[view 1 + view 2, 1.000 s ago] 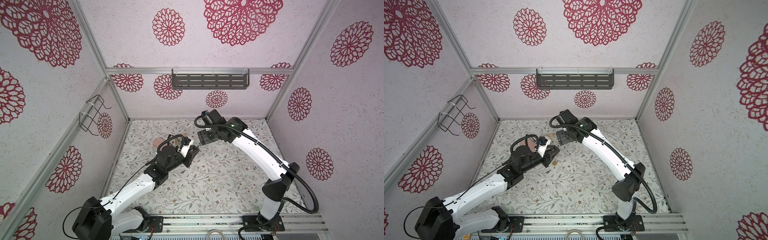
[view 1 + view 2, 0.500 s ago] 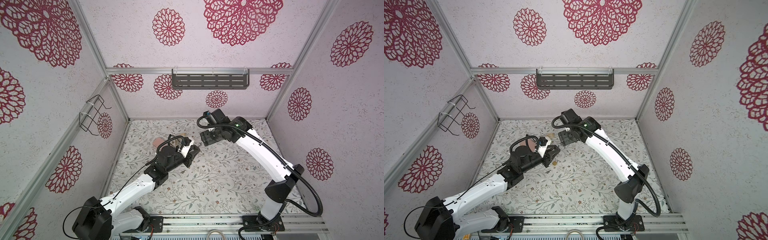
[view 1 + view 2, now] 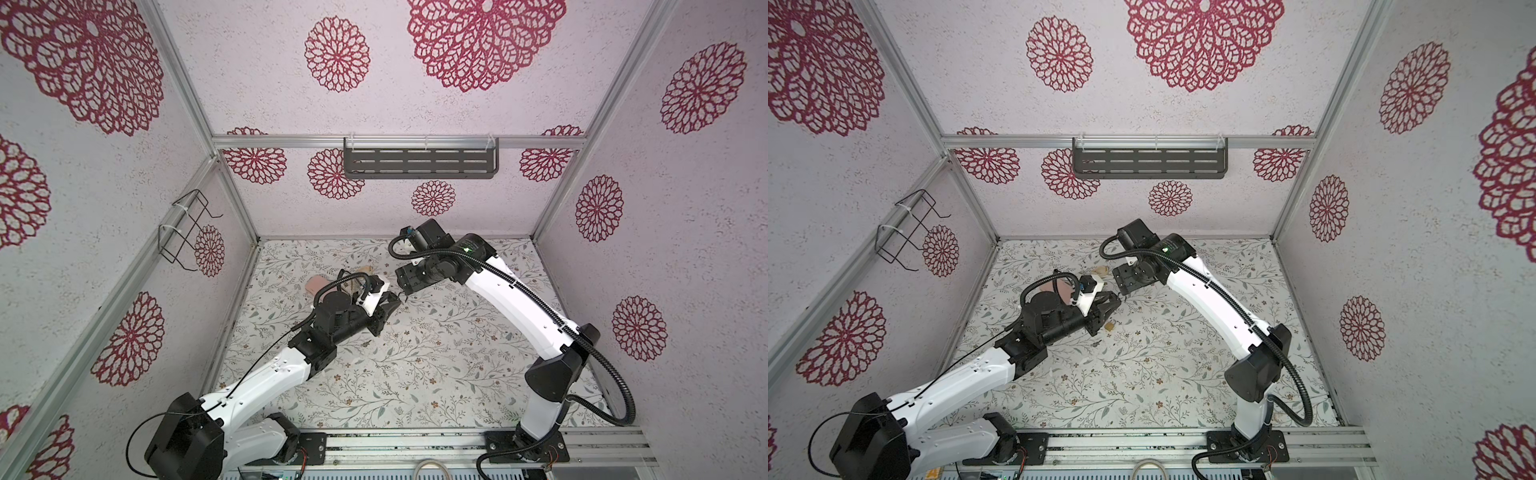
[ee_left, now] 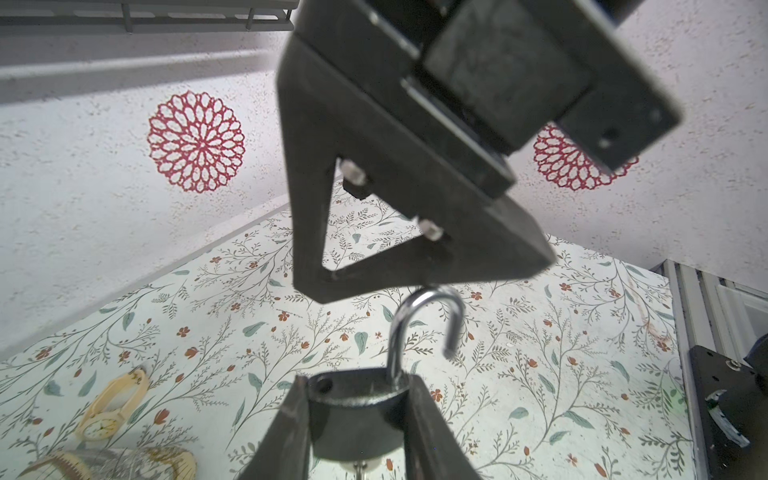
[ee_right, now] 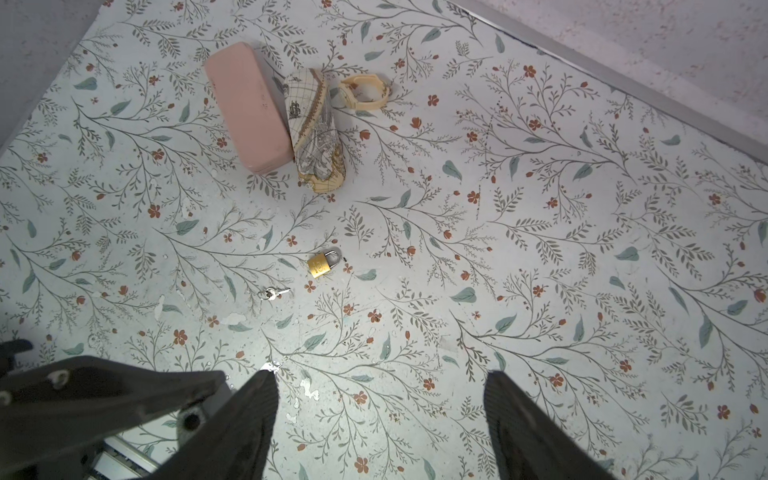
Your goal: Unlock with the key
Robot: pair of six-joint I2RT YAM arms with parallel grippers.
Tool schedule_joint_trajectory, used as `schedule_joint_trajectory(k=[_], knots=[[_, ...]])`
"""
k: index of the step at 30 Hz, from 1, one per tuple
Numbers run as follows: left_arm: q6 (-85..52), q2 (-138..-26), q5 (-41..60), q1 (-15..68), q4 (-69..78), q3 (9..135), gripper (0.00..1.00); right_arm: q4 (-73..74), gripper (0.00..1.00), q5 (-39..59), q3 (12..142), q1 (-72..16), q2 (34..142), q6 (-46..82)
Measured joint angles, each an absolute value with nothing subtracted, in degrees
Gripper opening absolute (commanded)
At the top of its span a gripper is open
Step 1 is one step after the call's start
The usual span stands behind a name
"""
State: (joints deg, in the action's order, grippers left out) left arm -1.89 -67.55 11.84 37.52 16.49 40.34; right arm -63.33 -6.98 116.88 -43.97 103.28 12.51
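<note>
In a top view I see left gripper (image 3: 1113,305) near brass padlock (image 3: 1108,326); right gripper (image 3: 1124,293) alongside. Left wrist: fingers (image 4: 419,419) pinch dark padlock (image 4: 353,419); shackle (image 4: 397,340) open. Right wrist: jaws spread wide; key (image 5: 274,293) just beside brass padlock.

Bright even light, faint shadows, wide-angle edge bending, wrist-view foreground blurred

Nothing legible anywhere. Marks on the brass padlock (image 5: 320,265) too small to read; dial of the cream watch (image 5: 365,92) and lettering on the map-print pouch (image 5: 316,133) equally unreadable.
</note>
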Motion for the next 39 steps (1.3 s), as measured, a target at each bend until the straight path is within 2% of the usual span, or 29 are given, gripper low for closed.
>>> schedule_joint_trajectory(k=[11,20,29,39], knots=[[-5.5,-66.9,5.7,37.5,13.8,40.4,0.0,-61.5,0.82,-6.1,109.6,-42.8,99.7,13.7],[-25.7,-63.7,-7.0,37.5,-21.2,48.6,0.0,-47.2,0.8,-2.3,84.1,-39.6,88.4,19.2],[-37.0,-70.0,-6.9,33.1,-41.1,45.6,0.0,-30.8,0.77,2.3,69.3,-43.9,89.9,29.9],[-40.6,-81.3,-4.9,27.1,-43.5,42.9,0.0,-22.7,0.75,1.6,68.4,-51.0,96.1,36.1]])
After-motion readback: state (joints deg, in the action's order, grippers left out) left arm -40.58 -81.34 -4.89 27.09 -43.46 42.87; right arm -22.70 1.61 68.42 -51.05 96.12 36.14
